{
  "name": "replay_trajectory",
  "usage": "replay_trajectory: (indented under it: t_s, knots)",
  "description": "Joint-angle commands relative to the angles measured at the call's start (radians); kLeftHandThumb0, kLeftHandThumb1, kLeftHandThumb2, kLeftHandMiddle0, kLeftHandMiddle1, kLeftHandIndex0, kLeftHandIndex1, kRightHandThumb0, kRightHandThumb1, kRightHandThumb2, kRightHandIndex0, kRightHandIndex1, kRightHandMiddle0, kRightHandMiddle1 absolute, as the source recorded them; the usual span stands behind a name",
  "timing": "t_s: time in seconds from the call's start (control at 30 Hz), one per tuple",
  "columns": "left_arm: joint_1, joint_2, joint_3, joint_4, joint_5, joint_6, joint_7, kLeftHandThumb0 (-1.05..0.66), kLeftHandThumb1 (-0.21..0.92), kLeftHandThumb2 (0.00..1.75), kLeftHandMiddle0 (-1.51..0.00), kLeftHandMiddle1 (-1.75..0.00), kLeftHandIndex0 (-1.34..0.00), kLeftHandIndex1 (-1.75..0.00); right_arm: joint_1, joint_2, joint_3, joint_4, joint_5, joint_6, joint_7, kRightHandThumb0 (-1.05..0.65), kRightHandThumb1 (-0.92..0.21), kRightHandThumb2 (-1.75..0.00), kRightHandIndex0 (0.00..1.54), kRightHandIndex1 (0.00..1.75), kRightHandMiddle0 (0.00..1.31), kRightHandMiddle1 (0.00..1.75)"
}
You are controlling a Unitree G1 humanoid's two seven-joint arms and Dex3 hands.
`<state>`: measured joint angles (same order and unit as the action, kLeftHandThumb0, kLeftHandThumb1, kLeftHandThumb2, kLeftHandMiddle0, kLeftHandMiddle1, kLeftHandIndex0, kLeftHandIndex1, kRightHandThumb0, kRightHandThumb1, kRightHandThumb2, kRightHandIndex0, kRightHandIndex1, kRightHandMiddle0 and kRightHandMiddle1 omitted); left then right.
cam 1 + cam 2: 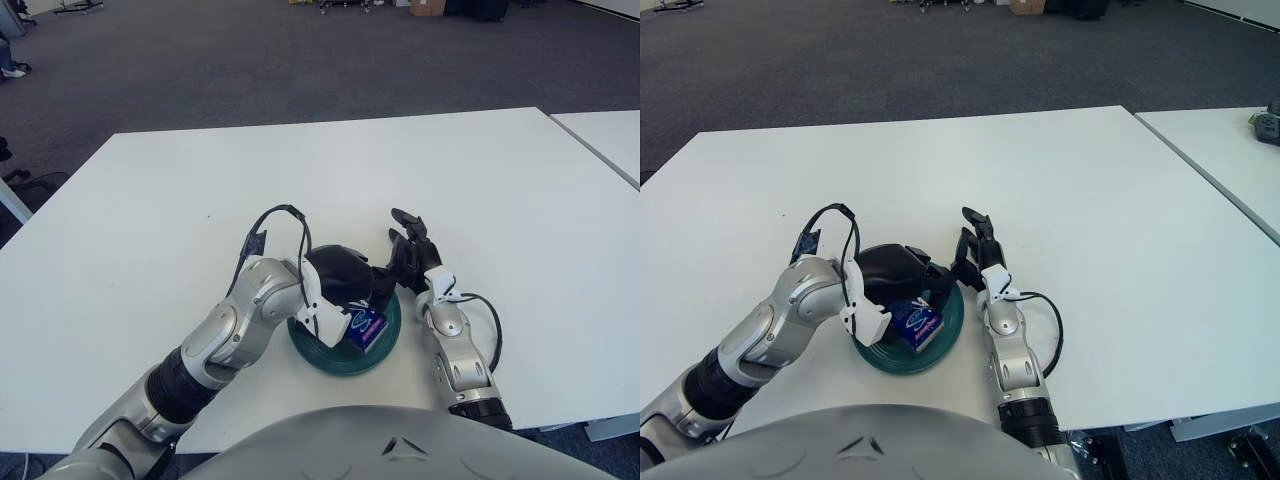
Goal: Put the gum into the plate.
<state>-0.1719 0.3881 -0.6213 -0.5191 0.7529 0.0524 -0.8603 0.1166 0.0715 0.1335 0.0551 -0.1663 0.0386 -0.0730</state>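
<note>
The blue and purple gum pack [365, 327] is held low over the dark green plate [318, 352] near the table's front edge. My left hand [372, 288] hovers over the back of the plate, its black fingers closed on the gum. Beside the plate's right rim, my right hand [408, 250] stands with its fingers spread and holds nothing. The left hand hides the far part of the plate.
The plate stands on a white table [180, 210] that reaches far to the left, right and back. A second white table [610, 135] adjoins at the right. Grey carpet lies beyond.
</note>
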Motion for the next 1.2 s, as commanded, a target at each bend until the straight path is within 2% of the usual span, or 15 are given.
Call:
replay_trajectory:
  t_s: [0.0, 0.23, 0.5, 0.87, 1.03, 1.1, 1.13, 1.17]
  knots:
    - [0.008, 0.017, 0.010, 0.014, -0.001, -0.016, 0.020, 0.00, -0.03, 1.70, -0.81, -1.74, -0.70, -1.75, 0.024, -0.011, -0.008, 0.049, 0.013, 0.053, 0.011, -0.65, -0.92, -1.06, 0.24, 0.00, 0.00, 0.48]
    - [0.014, 0.031, 0.017, 0.034, 0.005, -0.047, 0.039, 0.00, -0.07, 1.74, -0.84, -1.75, -0.74, -1.72, 0.007, -0.017, -0.009, 0.062, 0.028, 0.082, 0.036, -0.65, -0.92, -1.06, 0.21, 0.00, 0.00, 0.46]
    - [0.020, 0.032, 0.028, 0.041, 0.014, -0.044, 0.053, 0.00, -0.08, 1.74, -0.84, -1.75, -0.75, -1.71, 0.014, -0.016, -0.014, 0.068, 0.052, 0.071, 0.049, -0.67, -0.92, -1.05, 0.21, 0.00, 0.00, 0.49]
    - [0.004, 0.072, 0.039, 0.073, 0.013, -0.082, 0.039, 0.00, -0.05, 1.71, -0.82, -1.75, -0.74, -1.69, 0.020, -0.003, -0.022, 0.112, 0.054, 0.019, 0.019, -0.68, -0.92, -1.04, 0.21, 0.00, 0.00, 0.50]
    - [0.010, 0.075, 0.041, 0.077, 0.033, -0.089, 0.052, 0.00, 0.14, 1.45, -0.72, -1.75, -0.66, -1.53, 0.009, 0.014, -0.036, 0.149, 0.071, -0.022, 0.000, -0.71, -0.92, -1.03, 0.23, 0.01, 0.00, 0.53]
    - [0.008, 0.087, 0.038, 0.081, 0.070, -0.098, 0.060, -0.01, 0.39, 1.15, -0.57, -1.74, -0.48, -1.51, 0.013, 0.012, -0.034, 0.153, 0.074, -0.034, 0.006, -0.72, -0.92, -1.03, 0.23, 0.01, 0.00, 0.54]
    - [0.008, 0.093, 0.036, 0.083, 0.087, -0.102, 0.064, -0.16, 0.45, 1.04, -0.51, -1.68, -0.41, -1.48, 0.015, 0.009, -0.033, 0.153, 0.075, -0.037, 0.011, -0.71, -0.92, -1.03, 0.23, 0.01, 0.00, 0.53]
    - [0.009, 0.095, 0.036, 0.085, 0.099, -0.105, 0.066, -0.39, 0.56, 0.82, -0.43, -1.57, -0.31, -1.43, 0.016, 0.007, -0.032, 0.154, 0.075, -0.040, 0.015, -0.71, -0.92, -1.02, 0.22, 0.00, 0.00, 0.52]
